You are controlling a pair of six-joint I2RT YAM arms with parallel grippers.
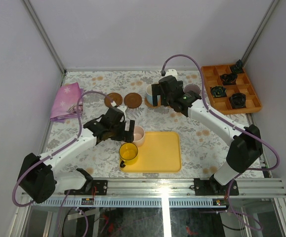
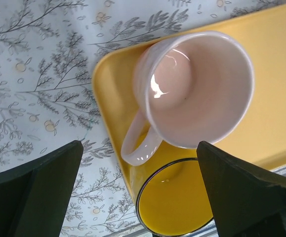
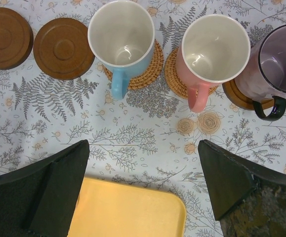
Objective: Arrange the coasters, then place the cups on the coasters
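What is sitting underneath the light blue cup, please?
A round woven coaster lies under the light blue cup. Only its edge shows beside the cup's base; its middle is hidden by the cup.

A yellow rectangular tray (image 1: 157, 154) with rounded corners lies flat on the counter (image 1: 202, 136), at the lower centre of the overhead view. At the upper right, close to the right wall, sits an orange tray (image 1: 216, 75) divided into compartments. Four small black gadgets (image 1: 238, 99) lie in separate compartments, and the other compartments are bare. A folded pink-purple cloth (image 1: 66, 101) rests at the left edge. The counter is covered in a white sheet printed with grey ferns and small orange flowers. Plain pale walls (image 1: 147, 29) close in three sides, and a ribbed metal rail (image 1: 182, 196) runs along the bottom.
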